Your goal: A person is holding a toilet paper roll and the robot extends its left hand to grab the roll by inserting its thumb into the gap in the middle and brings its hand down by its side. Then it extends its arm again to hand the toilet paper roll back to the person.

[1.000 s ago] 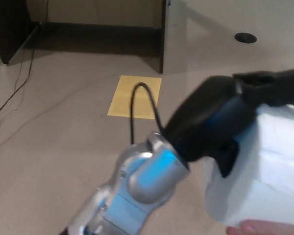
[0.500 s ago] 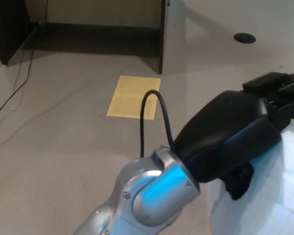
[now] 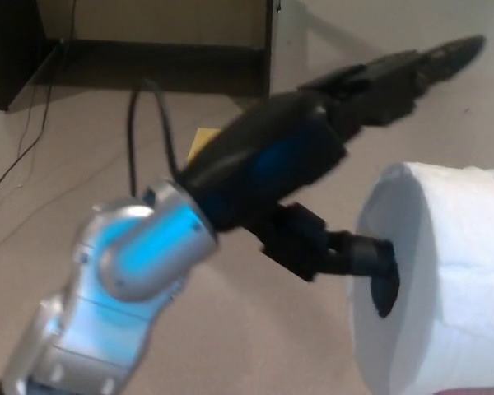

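A white toilet paper roll [image 3: 453, 280] stands at the right edge of the head view, its round end face turned to the left. A sliver of a person's hand [image 3: 477, 392] shows under it at the bottom edge. My left hand [image 3: 313, 156] reaches in from the lower left on a silver and blue forearm [image 3: 140, 255]. The hand is open: its two fingers [image 3: 412, 66] stretch up and to the right, above and clear of the roll. Its thumb [image 3: 379, 271] points to the right in front of the middle of the roll's end face; whether it is in the core I cannot tell. My right hand does not show.
Beige floor lies below. A yellow sheet [image 3: 199, 141] lies on it, mostly hidden behind my arm. Dark furniture [image 3: 16, 41] stands at the top left with thin cables [image 3: 25, 148] trailing over the floor. A black cable [image 3: 136, 123] loops off my wrist.
My left hand, which lay over the top of the roll, has lifted up and to the left off it. Its fingers are now stretched out and the roll's end face is uncovered.
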Tool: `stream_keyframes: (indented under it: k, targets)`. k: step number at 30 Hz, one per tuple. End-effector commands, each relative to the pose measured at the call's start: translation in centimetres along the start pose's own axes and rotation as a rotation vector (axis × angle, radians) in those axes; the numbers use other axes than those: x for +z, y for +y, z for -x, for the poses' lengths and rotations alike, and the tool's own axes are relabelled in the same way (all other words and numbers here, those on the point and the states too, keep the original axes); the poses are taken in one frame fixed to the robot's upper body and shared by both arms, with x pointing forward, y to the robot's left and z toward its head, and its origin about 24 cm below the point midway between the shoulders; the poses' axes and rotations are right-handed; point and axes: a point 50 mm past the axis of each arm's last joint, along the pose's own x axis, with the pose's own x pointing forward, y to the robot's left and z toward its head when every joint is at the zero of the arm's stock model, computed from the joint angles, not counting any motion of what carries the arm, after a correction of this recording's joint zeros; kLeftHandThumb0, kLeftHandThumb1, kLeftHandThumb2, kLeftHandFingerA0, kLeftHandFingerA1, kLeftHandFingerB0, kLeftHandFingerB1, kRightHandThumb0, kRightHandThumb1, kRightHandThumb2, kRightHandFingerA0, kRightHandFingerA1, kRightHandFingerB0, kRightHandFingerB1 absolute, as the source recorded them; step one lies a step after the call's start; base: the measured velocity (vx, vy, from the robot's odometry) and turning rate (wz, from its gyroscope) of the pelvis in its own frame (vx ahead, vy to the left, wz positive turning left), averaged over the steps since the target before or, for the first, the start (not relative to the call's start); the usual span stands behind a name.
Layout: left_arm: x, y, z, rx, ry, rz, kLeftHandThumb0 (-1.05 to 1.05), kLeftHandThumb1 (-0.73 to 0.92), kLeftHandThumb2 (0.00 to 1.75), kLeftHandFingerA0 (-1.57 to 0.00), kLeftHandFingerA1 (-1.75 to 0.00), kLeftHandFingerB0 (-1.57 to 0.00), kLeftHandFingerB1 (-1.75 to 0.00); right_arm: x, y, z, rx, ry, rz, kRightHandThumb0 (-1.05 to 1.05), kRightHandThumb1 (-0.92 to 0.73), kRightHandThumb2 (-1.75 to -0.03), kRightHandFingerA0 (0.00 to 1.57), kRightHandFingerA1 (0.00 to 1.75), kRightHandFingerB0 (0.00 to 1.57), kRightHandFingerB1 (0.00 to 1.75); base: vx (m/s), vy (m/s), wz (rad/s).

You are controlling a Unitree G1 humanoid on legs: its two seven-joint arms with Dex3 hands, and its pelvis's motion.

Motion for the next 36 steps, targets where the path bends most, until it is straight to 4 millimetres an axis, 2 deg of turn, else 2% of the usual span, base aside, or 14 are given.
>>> stream_keyframes:
  k: [1, 8, 12, 15, 19, 22, 25, 26, 27, 30, 31, 32, 34, 36]
  targets:
    - [0.0, 4.1, 1.5, -0.218, 0.007, 0.114, -0.53, 0.37, 0.70, 0.00, -0.07, 0.00, 0.00, -0.1, -0.4, 0.0, -0.006, 0.017, 0.018, -0.33, -0.66, -0.59, 0.72, 0.59, 0.59, 0.46, 0.00, 0.000, 0.00]
    - [-1.0, 8.6, 4.4, -0.273, 0.137, 0.216, -0.40, 0.31, 0.68, -0.03, -0.28, -0.04, -0.18, -0.1, -0.7, -0.1, -0.003, 0.021, 0.017, -0.32, -0.65, -0.59, 0.73, 0.60, 0.60, 0.46, 0.00, 0.000, 0.00]
    - [-3.0, 10.6, 8.5, -0.244, 0.195, 0.359, -0.37, 0.39, 0.53, -0.06, -0.30, -0.07, -0.25, -0.7, -1.0, 0.2, -0.005, 0.020, 0.021, -0.33, -0.65, -0.59, 0.72, 0.60, 0.58, 0.46, 0.00, 0.000, 0.00]
    - [-5.0, 9.9, 12.4, -0.017, 0.224, 0.457, -0.35, 0.29, 0.67, -0.01, -0.32, 0.00, -0.15, -1.0, -1.5, 0.3, -0.012, 0.025, 0.034, -0.35, -0.65, -0.58, 0.72, 0.57, 0.58, 0.45, 0.00, 0.000, 0.00]
    - [-8.1, 6.6, 18.5, 0.291, 0.370, 0.452, -0.43, 0.31, 0.69, 0.00, -0.24, 0.00, -0.15, -0.8, -1.9, 0.2, -0.026, 0.026, 0.029, -0.34, -0.65, -0.60, 0.74, 0.62, 0.59, 0.46, 0.00, 0.000, 0.00]
    - [-10.9, 1.1, 24.3, 0.476, 0.637, 0.450, -0.39, 0.30, 0.65, 0.00, -0.22, 0.00, -0.10, -1.1, -2.1, 0.3, -0.039, 0.037, 0.024, -0.33, -0.66, -0.59, 0.76, 0.63, 0.59, 0.45, 0.00, 0.000, 0.00]
    - [-13.3, -6.2, 30.8, 0.338, 1.083, 0.368, -0.51, 0.34, 0.66, 0.00, -0.09, 0.00, -0.02, -1.5, -2.0, 0.4, -0.037, 0.042, 0.037, -0.34, -0.66, -0.60, 0.76, 0.66, 0.59, 0.45, 0.00, 0.000, 0.00]
    - [-13.4, -6.8, 31.2, 0.317, 1.107, 0.360, -0.51, 0.34, 0.66, 0.00, -0.09, 0.00, -0.02, -1.5, -2.0, 0.5, -0.037, 0.044, 0.036, -0.34, -0.66, -0.60, 0.76, 0.66, 0.59, 0.45, 0.00, 0.000, 0.00]
    - [-14.3, -9.7, 34.3, 0.243, 1.249, 0.294, -0.35, 0.29, 0.68, 0.00, -0.26, 0.00, -0.21, -1.6, -2.0, 0.5, -0.036, 0.044, 0.035, -0.34, -0.66, -0.60, 0.76, 0.67, 0.59, 0.46, 0.00, 0.000, 0.00]
    - [-14.7, -11.6, 37.4, 0.178, 1.448, 0.203, -0.33, 0.43, 0.55, -0.09, -0.31, -0.08, -0.24, -1.5, -2.0, 0.4, -0.037, 0.050, 0.030, -0.33, -0.66, -0.60, 0.75, 0.64, 0.58, 0.45, 0.00, 0.000, 0.00]
    - [-14.8, -12.3, 39.0, 0.164, 1.535, 0.166, -0.37, 0.42, 0.59, -0.11, -0.36, -0.07, -0.27, -1.5, -1.9, 0.4, -0.039, 0.055, 0.033, -0.34, -0.66, -0.60, 0.76, 0.65, 0.58, 0.45, 0.00, 0.000, 0.00]
    - [-14.8, -12.5, 39.5, 0.160, 1.565, 0.154, -0.22, 0.35, 0.86, -0.01, -0.49, 0.00, -0.48, -1.4, -1.9, 0.3, -0.040, 0.054, 0.034, -0.34, -0.67, -0.60, 0.76, 0.65, 0.59, 0.45, 0.00, 0.000, 0.00]
    - [-15.1, -12.4, 39.9, 0.144, 1.587, 0.143, -0.23, 0.34, 0.86, -0.01, -0.49, 0.00, -0.48, -1.3, -1.9, 0.3, -0.041, 0.055, 0.035, -0.34, -0.66, -0.60, 0.75, 0.65, 0.58, 0.46, 0.00, 0.000, 0.00]
    - [-15.2, -12.3, 39.9, 0.153, 1.583, 0.143, -0.35, 0.46, 0.55, -0.20, -0.32, -0.15, -0.27, -1.3, -2.0, 0.3, -0.044, 0.058, 0.038, -0.35, -0.66, -0.60, 0.75, 0.63, 0.58, 0.46, 0.00, 0.000, 0.00]
